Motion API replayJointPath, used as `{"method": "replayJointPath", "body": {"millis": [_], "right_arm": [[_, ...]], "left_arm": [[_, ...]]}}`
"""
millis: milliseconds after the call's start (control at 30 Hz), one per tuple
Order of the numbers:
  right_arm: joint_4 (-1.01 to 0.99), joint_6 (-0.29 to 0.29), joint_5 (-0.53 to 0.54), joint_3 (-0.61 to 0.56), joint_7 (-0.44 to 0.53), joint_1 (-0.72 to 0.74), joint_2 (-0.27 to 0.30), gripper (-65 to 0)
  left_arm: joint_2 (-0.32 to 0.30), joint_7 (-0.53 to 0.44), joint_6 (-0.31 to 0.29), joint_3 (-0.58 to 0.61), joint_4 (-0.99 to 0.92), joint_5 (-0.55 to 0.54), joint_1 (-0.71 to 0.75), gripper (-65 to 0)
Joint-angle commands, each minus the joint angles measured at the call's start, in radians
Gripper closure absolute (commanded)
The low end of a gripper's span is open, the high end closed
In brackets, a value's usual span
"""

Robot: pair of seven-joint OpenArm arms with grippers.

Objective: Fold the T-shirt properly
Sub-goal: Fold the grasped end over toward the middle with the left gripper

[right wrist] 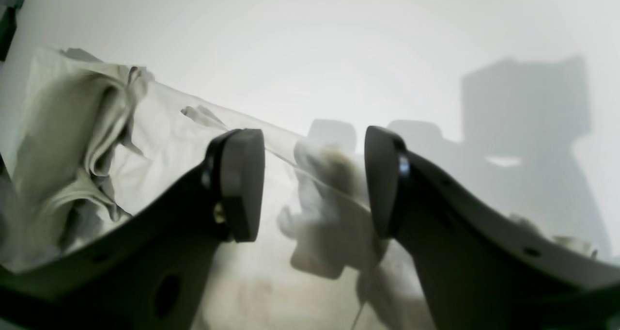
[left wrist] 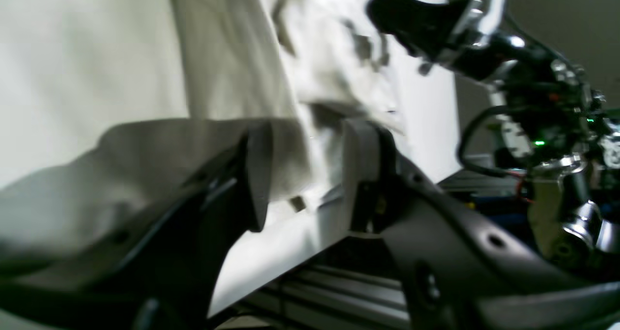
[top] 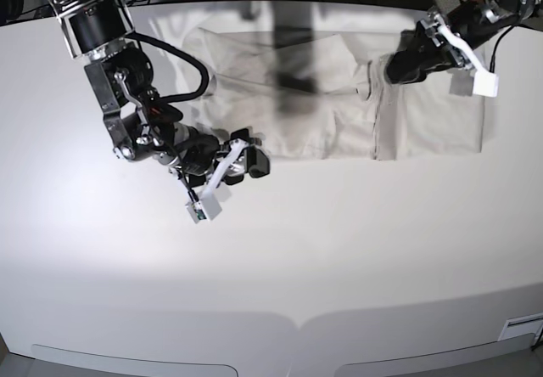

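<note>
The T-shirt [top: 339,97] is lying along the desk's [top: 271,267] far edge, partly folded (still rumpled); both the left gripper [left wrist: 305,175] and right gripper [right wrist: 315,182] are standing spread, holding nothing, with further folds remaining

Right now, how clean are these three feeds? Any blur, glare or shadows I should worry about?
Left wrist view: motion-smeared, T-shirt washed out, left gripper soft-edged. Right wrist view: table nearly blown white, soft shadow of the right gripper across the cloth. Base view: sharpest, but with curved table edges, glare low on the table and a dark arm shadow on the shirt.
</note>
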Motion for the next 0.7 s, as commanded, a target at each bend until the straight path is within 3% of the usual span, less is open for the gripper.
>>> {"method": "replayJointPath", "body": {"millis": [0,200,367,533,667], "right_arm": [[0.014,0.01,0.008,0.005,0.024,0.022,0.004,-33.2],[0.014,0.01,0.008,0.005,0.024,0.022,0.003,-33.2],[0.014,0.01,0.009,0.005,0.002,0.022,0.006,-33.2],[0.031,0.018,0.167,0.005,-0.094,0.022,0.056,-33.2],[0.129,-0.019,0.191,0.005,-0.174,0.022,0.13,-33.2]], "left_arm": [[-0.009,-0.009,-0.01,0.01,0.019,-0.028,0.002,-23.7],[-0.013,0.034,-0.01,0.069,0.019,-0.022,-0.003,-23.7],[-0.098,-0.072,-0.01,0.068,0.019,-0.003,-0.005,-23.6],[-0.147,-0.216,-0.01,0.068,0.019,0.21,-0.006,-23.6],[-0.142,-0.32,-0.01,0.068,0.019,0.415,-0.005,-23.6]]}}
